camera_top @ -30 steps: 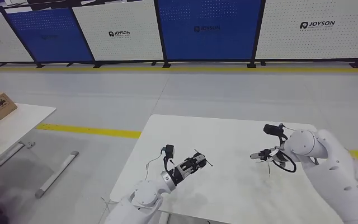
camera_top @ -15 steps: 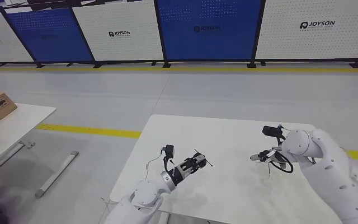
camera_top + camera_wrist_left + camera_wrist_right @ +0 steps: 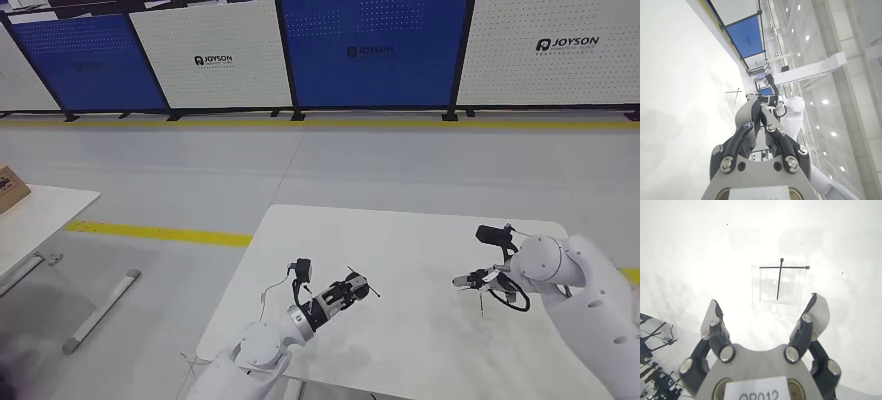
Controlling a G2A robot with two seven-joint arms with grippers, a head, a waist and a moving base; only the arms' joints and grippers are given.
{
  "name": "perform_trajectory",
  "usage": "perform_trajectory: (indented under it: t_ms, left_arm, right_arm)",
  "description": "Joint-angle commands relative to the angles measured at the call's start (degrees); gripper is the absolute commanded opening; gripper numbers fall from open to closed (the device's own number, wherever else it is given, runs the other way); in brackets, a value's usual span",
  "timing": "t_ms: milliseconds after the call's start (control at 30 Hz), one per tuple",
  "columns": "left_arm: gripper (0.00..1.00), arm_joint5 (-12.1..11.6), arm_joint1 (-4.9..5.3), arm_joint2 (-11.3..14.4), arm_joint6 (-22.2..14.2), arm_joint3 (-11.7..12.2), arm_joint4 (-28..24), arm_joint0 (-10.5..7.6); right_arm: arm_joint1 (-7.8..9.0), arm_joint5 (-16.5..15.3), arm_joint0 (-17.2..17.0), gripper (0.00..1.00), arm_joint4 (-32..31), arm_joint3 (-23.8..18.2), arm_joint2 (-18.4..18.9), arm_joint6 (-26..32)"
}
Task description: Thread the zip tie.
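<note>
In its wrist view the right gripper [image 3: 765, 299] gapes wide, facing two crossed zip ties [image 3: 781, 267] on a clear sheet [image 3: 791, 289] mid-frame; the left gripper [image 3: 758, 103], lower centre, is pinched closed.

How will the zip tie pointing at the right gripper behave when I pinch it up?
Probably light and floppy: the zip tie is a thin strip, so its free end may droop. It lies flat on a clear sheet, so the open right gripper may slip off it. It crosses the other zip tie, which might drag along.
</note>
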Motion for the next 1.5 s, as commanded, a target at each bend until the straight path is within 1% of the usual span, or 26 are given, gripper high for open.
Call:
perform_trajectory:
  t_ms: [0, 33, 133, 233, 300, 600, 667, 733, 767, 833, 933, 967, 1000, 1067, 1100, 1167, 1200, 1267, 1367, 1467]
  left_arm:
    - [0.0, 0.0, 0.0, 0.0, 0.0, 0.0, 0.0, 0.0]
    - [0.0, 0.0, 0.0, 0.0, 0.0, 0.0, 0.0, 0.0]
    - [0.0, 0.0, 0.0, 0.0, 0.0, 0.0, 0.0, 0.0]
    - [0.0, 0.0, 0.0, 0.0, 0.0, 0.0, 0.0, 0.0]
    - [0.0, 0.0, 0.0, 0.0, 0.0, 0.0, 0.0, 0.0]
    - [0.0, 0.0, 0.0, 0.0, 0.0, 0.0, 0.0, 0.0]
    - [0.0, 0.0, 0.0, 0.0, 0.0, 0.0, 0.0, 0.0]
    - [0.0, 0.0, 0.0, 0.0, 0.0, 0.0, 0.0, 0.0]
    - [0.0, 0.0, 0.0, 0.0, 0.0, 0.0, 0.0, 0.0]
    - [0.0, 0.0, 0.0, 0.0, 0.0, 0.0, 0.0, 0.0]
    - [0.0, 0.0, 0.0, 0.0, 0.0, 0.0, 0.0, 0.0]
    - [0.0, 0.0, 0.0, 0.0, 0.0, 0.0, 0.0, 0.0]
    - [0.0, 0.0, 0.0, 0.0, 0.0, 0.0, 0.0, 0.0]
    - [0.0, 0.0, 0.0, 0.0, 0.0, 0.0, 0.0, 0.0]
    - [0.0, 0.0, 0.0, 0.0, 0.0, 0.0, 0.0, 0.0]
    - [0.0, 0.0, 0.0, 0.0, 0.0, 0.0, 0.0, 0.0]
    - [0.0, 0.0, 0.0, 0.0, 0.0, 0.0, 0.0, 0.0]
    - [0.0, 0.0, 0.0, 0.0, 0.0, 0.0, 0.0, 0.0]
    - [0.0, 0.0, 0.0, 0.0, 0.0, 0.0, 0.0, 0.0]
    - [0.0, 0.0, 0.0, 0.0, 0.0, 0.0, 0.0, 0.0]
  right_arm:
    - [-0.01, -0.21, -0.4, 1.0, 0.08, 0.02, 0.04, -0.93]
    - [0.01, -0.68, -0.85, 1.0, -0.12, -0.03, 0.04, -1.89]
    - [0.35, -2.47, -1.51, 1.0, -0.88, -0.45, 0.7, -2.16]
    - [0.77, -4.05, -1.57, 1.0, -3.88, -1.54, 0.44, 0.13]
    - [0.84, -3.67, -1.56, 1.0, -4.48, -2.25, 0.6, 0.75]
    - [0.84, -3.67, -1.56, 1.0, -4.48, -2.25, 0.6, 0.75]
    - [0.8, -4.09, -2.27, 1.0, -4.48, -1.99, 0.52, -0.64]
    - [0.65, -3.21, -1.99, 1.0, -4.55, -1.35, 0.35, -0.13]
    - [0.55, -3.26, -1.7, 1.0, -5.04, -1.33, -0.02, 0.1]
    - [0.41, -4.38, -1.47, 1.0, -4.43, -0.96, -0.06, 0.1]
    - [0.54, -4.93, -1.53, 0.89, -4.4, -0.78, 0.6, 0.06]
    - [0.61, -5.15, -1.69, 0.82, -4.35, -1.0, 0.86, 0.04]
    - [0.69, -5.31, -1.89, 0.67, -4.44, -1.21, 1.1, 0.06]
    - [0.84, -5.16, -2.32, 0.64, -4.77, -1.67, 1.53, 0.18]
    - [0.88, -5.12, -2.46, 0.49, -4.89, -1.82, 1.65, 0.27]
    - [0.94, -5.21, -2.64, 0.47, -4.99, -1.92, 1.9, 0.49]
    - [0.95, -5.27, -2.68, 0.42, -5.03, -1.95, 1.96, 0.57]
    - [0.96, -5.25, -2.68, 0.4, -5.25, -1.85, 1.99, 1.11]
    - [0.84, -3.86, -2.25, 0.4, -6.09, -1.36, 1.52, 1.68]
    - [0.7, -3.52, -1.69, 0.43, -5.7, -0.46, 0.88, 1.68]
